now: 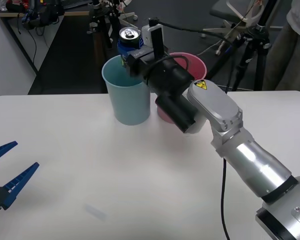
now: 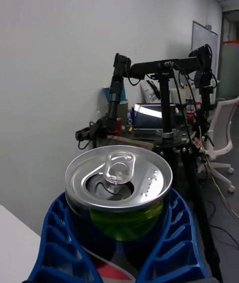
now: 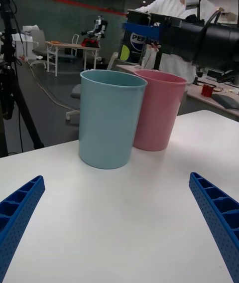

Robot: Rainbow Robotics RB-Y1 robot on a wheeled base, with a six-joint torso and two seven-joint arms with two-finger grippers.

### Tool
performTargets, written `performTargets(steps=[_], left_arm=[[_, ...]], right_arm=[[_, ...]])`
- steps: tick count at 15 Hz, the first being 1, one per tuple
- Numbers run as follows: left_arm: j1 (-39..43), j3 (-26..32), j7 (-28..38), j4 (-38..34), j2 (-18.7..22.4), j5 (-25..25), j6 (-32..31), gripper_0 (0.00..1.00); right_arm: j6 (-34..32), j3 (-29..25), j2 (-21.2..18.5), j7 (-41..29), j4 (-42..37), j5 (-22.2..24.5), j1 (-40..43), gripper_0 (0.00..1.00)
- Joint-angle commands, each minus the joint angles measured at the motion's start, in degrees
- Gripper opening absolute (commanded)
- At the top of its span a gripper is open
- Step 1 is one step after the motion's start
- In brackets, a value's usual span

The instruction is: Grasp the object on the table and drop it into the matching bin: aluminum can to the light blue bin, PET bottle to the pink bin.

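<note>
The aluminum can [image 1: 129,36], silver-topped with a black label, hangs upright over the far rim of the light blue bin [image 1: 127,95], with my right gripper [image 1: 128,50] shut on it. In the right wrist view the can [image 2: 118,179] sits between the blue fingers [image 2: 175,243], pull tab up. The pink bin [image 1: 196,64] stands right of the light blue one, touching it and partly hidden by my right arm. My left gripper [image 1: 9,172] hovers open over the table [image 1: 65,140] at its near left. The left wrist view shows the light blue bin [image 3: 108,118], the pink bin [image 3: 158,113] and the held can [image 3: 133,46] above them.
My right arm stretches diagonally over the table's right half toward the bins. Behind the table's far edge stand black tripods [image 1: 247,45] and an office chair [image 1: 235,12]. White tabletop lies bare between the left gripper and the bins.
</note>
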Motion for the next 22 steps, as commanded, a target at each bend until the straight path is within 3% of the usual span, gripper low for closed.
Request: performTargets(steps=[1, 10, 11, 12, 13, 22], left_arm=[[0.0, 0.0, 0.0, 0.0, 0.0, 0.0, 0.0, 1.00], [0.0, 0.0, 0.0, 0.0, 0.0, 0.0, 0.0, 1.00], [0.0, 0.0, 0.0, 0.0, 0.0, 0.0, 0.0, 1.00], [0.0, 0.0, 0.0, 0.0, 0.0, 0.0, 0.0, 1.00], [0.0, 0.0, 0.0, 0.0, 0.0, 0.0, 0.0, 1.00], [0.0, 0.0, 0.0, 0.0, 0.0, 0.0, 0.0, 1.00]], right_arm=[[0.6, 0.0, 1.3, -0.1, 5.7, 0.0, -3.6, 0.00], [1.3, 0.0, 2.3, -0.7, 9.2, 0.3, -6.2, 0.00], [1.4, 0.0, 2.3, -0.8, 9.1, 0.3, -6.2, 0.14], [1.6, 0.0, 2.3, -0.8, 9.1, 0.3, -6.1, 0.80], [1.7, 0.0, 2.3, -0.8, 9.2, 0.3, -6.1, 1.00], [1.6, 0.0, 2.3, -0.6, 9.1, 0.3, -6.1, 1.00]])
